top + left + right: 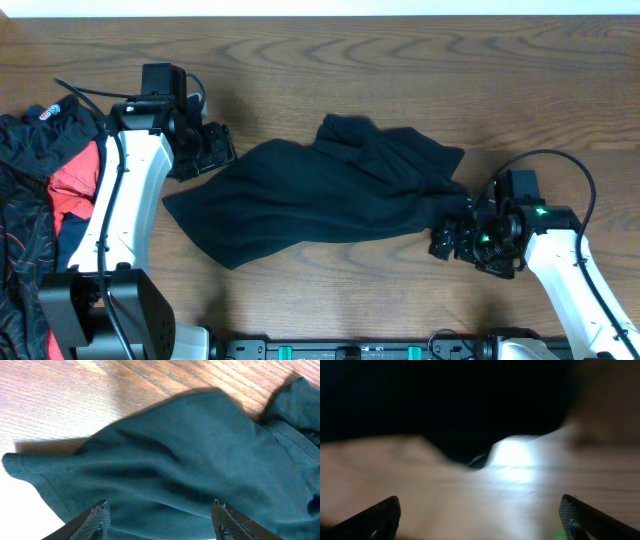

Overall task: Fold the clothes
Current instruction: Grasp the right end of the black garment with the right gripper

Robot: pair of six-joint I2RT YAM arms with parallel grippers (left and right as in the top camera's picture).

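At the far left edge of the table [400,60] lay a pile of other clothes [35,190], black-patterned, red and navy, heaped loosely and partly under the left arm. Just to its right, the left gripper [160,505] hovered at the garment's left hem with its fingers partly open and nothing pinched between them. The black garment [320,190] sprawled across the middle of the table, rumpled, bunched toward its upper right and not yet folded. At its lower right corner the right gripper [480,499] sat low over bare wood with its fingers spread apart, the dark cloth edge just ahead of them. That view was blurred, so how near the cloth lay was hard to tell. The risks looked plain enough: either gripper closing short would catch only wood or a single thin layer, and a pull on one corner alone would drag the whole garment into a tighter bunch. The left arm, standing so close to the pile, could also snag those clothes as it swung.
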